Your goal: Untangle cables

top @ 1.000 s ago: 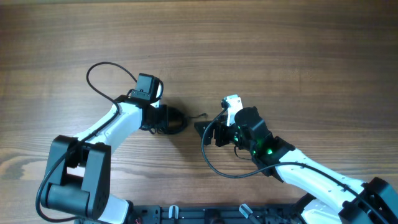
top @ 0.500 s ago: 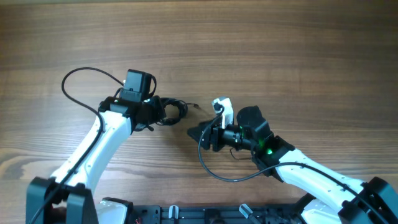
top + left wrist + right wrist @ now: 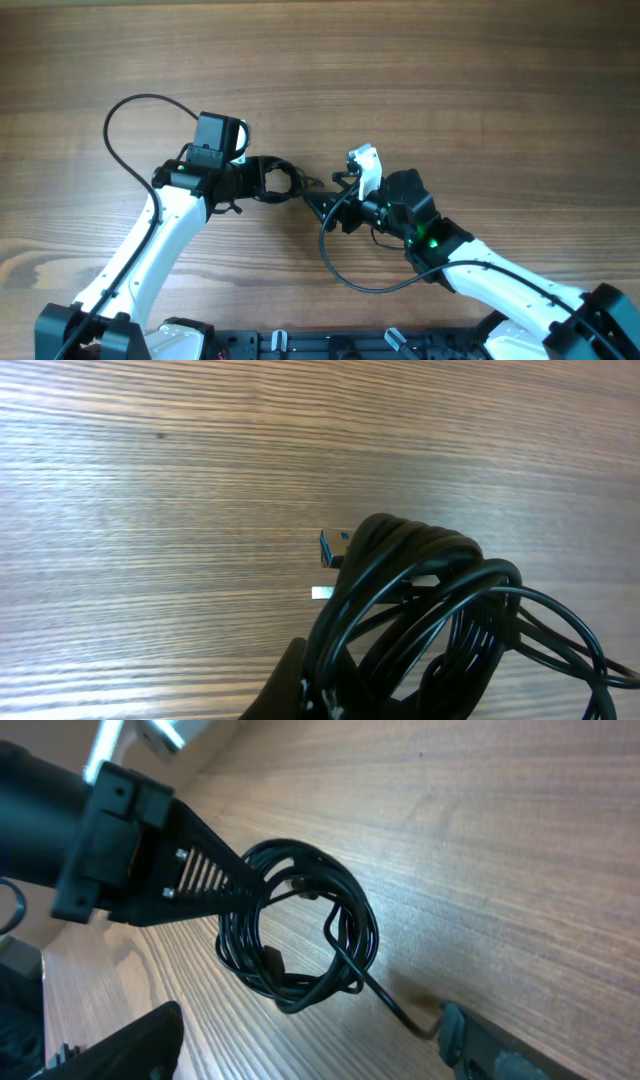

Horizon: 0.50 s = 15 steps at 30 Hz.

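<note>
Near the middle of the table point(image 3: 450, 80), the left gripper point(image 3: 252, 181) is clamped on the cables point(image 3: 281, 180), a tight coil. The right gripper point(image 3: 318, 203) sits just right of the coil, jaws wide apart with nothing between them. From it the coil lies left and slightly far. One loose strand point(image 3: 385, 992) trails right to one finger point(image 3: 470, 1045). That strand looks the easiest pull, and the right arm is nearer it.

The left arm point(image 3: 150, 240) runs up from the lower left of the overhead frame, and the left gripper point(image 3: 262, 180) points right at centre — jaws pinched together. The right arm point(image 3: 500, 282) stretches in from lower right; the right gripper point(image 3: 318, 203) points left, jaws spread well apart.
</note>
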Available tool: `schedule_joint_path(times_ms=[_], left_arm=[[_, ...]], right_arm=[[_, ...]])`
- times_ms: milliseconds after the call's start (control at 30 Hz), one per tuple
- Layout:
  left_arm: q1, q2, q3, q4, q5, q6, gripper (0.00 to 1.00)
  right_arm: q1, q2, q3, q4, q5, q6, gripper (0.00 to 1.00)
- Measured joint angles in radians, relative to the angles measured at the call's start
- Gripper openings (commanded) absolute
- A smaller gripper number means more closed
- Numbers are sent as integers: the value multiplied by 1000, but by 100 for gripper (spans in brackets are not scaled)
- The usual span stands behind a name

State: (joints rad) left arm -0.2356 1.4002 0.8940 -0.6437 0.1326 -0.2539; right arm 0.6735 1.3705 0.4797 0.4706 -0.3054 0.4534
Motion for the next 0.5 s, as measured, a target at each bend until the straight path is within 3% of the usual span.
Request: schedule_joint_path(times_ms=[133, 300, 400, 500], left_arm=[[0, 0, 0, 0, 43, 16, 4], [0, 0, 0, 0, 74, 18, 4], [0, 0, 0, 0, 92, 21, 4], [0, 0, 0, 2, 106, 24, 4]], right_arm=[[0, 61, 0, 31, -40, 69, 65], [0, 134, 0, 112, -124, 116, 57], [0, 143, 0, 156, -146, 140, 35], [0, 144, 0, 164, -154, 173, 27]])
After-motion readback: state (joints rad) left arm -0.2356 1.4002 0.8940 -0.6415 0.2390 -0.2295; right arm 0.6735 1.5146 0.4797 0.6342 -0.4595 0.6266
